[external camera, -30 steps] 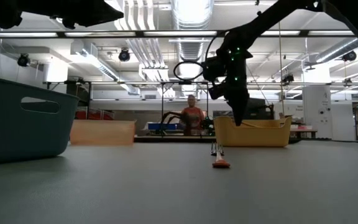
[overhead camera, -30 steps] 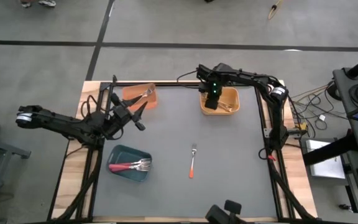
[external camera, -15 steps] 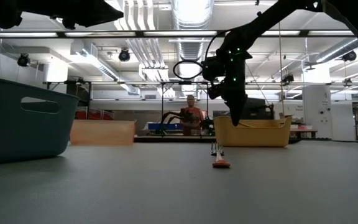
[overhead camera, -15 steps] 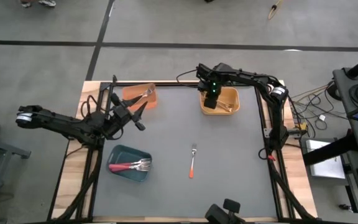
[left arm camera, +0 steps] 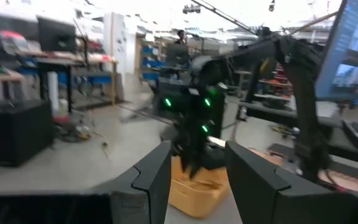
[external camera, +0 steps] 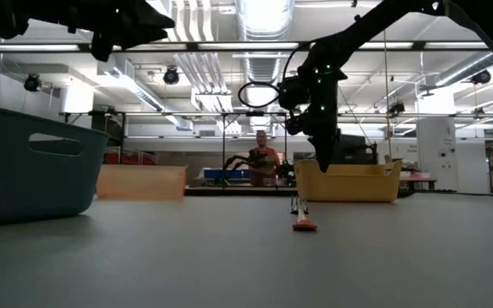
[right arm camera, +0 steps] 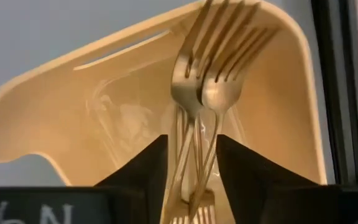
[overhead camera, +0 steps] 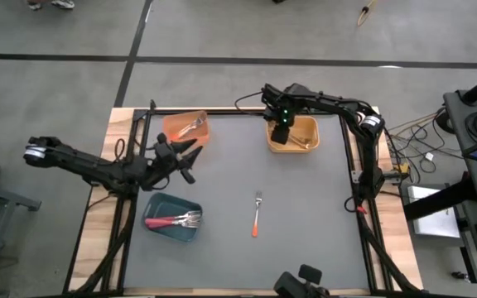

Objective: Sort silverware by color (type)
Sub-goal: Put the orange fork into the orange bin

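Right gripper over yellow-orange bin, fingers spread; gold forks between them, grip unclear; lift straight up, avoid snagging tines.

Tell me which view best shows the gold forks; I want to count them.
The right wrist view: the gold forks fill it, lying in the yellow-orange bin. The high view shows only glints; the low view hides them behind the bin wall.
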`<state>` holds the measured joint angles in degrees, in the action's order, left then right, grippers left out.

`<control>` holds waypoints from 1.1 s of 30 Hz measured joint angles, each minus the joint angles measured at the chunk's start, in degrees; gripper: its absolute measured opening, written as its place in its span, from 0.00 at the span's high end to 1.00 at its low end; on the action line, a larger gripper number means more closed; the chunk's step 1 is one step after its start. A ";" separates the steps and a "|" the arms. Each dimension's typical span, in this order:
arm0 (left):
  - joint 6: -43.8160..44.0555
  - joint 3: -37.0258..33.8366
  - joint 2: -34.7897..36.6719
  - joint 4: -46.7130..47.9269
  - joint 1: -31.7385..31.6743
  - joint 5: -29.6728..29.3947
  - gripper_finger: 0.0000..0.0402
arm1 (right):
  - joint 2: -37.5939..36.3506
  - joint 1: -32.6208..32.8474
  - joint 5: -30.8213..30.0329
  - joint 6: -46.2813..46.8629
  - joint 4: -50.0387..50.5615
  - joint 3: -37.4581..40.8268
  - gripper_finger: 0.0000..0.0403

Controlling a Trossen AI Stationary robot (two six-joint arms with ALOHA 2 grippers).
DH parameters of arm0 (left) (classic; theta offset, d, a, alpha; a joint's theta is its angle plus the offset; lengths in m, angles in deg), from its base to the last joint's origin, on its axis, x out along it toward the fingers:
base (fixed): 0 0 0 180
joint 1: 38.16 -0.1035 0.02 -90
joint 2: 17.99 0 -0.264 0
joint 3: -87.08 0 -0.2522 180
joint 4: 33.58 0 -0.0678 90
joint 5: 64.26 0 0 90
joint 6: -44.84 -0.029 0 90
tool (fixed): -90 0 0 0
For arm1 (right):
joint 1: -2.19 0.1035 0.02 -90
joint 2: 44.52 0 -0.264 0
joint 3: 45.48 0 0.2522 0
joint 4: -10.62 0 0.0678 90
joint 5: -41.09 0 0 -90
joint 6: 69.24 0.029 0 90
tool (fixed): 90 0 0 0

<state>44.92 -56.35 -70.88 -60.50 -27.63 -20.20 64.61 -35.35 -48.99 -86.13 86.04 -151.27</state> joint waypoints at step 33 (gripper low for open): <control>45.08 25.50 -32.72 36.93 8.22 11.06 0.68 | -40.72 22.59 4.59 19.66 -32.13 28.22 0.77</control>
<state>90.00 -30.85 -103.60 -23.58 -19.41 -9.14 23.89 -12.77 -44.40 -66.47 53.91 -123.05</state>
